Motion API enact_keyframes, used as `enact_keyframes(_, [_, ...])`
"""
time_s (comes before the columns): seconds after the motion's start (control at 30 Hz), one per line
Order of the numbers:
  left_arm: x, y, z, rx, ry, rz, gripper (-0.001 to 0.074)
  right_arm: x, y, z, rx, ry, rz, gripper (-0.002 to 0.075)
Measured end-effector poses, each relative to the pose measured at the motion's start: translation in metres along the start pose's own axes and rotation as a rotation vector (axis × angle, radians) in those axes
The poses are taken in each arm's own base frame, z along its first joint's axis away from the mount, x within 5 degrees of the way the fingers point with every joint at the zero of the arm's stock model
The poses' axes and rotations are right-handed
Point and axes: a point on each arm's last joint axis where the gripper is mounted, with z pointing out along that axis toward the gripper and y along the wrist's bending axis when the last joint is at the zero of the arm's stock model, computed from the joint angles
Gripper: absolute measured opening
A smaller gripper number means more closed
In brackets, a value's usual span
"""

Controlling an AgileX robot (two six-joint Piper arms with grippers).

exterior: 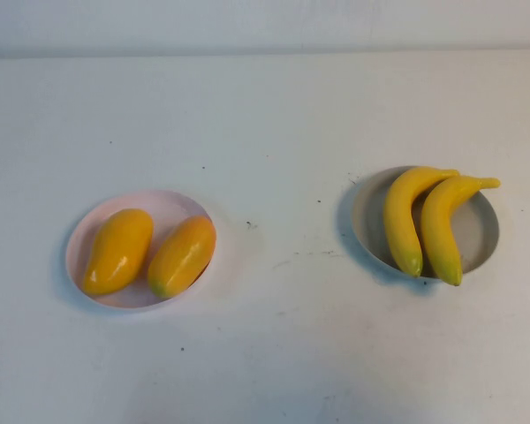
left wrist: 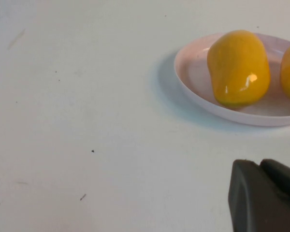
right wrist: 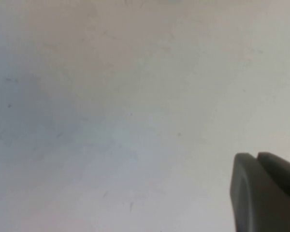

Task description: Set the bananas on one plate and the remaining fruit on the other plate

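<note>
Left gripper (left wrist: 261, 166): fingers clenched, nothing grasped, held over bare table (exterior: 274, 115) near pink plate (left wrist: 193, 58). Right gripper (right wrist: 257, 157): fingers clenched, empty, only bare table seen beneath. Neither gripper seen from high view.

Both mangoes (exterior: 117, 250) laid side by side on pink plate, left. Both bananas (exterior: 403, 216) laid on grey-blue plate (exterior: 481, 234), right, stems toward far side.

Sorting judged complete; no further grasp called for, left arm parked, right arm still moving.

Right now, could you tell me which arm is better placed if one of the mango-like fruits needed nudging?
Probably the left: the shut left gripper hovers beside the pink plate holding both fruits. The right gripper, also shut, faces bare table.
</note>
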Motion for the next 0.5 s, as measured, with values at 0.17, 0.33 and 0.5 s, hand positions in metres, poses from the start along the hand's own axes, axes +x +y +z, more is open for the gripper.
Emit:
enact_keyframes(0.17, [0.0,0.0,0.0,0.0,0.0,0.0,-0.0004,0.03,-0.011,0.03,0.016,-0.191,-0.008,-0.0015])
enact_keyframes(0.33, [0.0,0.0,0.0,0.0,0.0,0.0,-0.0004,0.079,-0.03,0.051,0.067,-0.45,0.086,-0.0015])
enact_keyframes(0.5, [0.0,0.0,0.0,0.0,0.0,0.0,-0.0004,0.118,-0.039,0.061,0.143,-0.656,0.194,-0.0015])
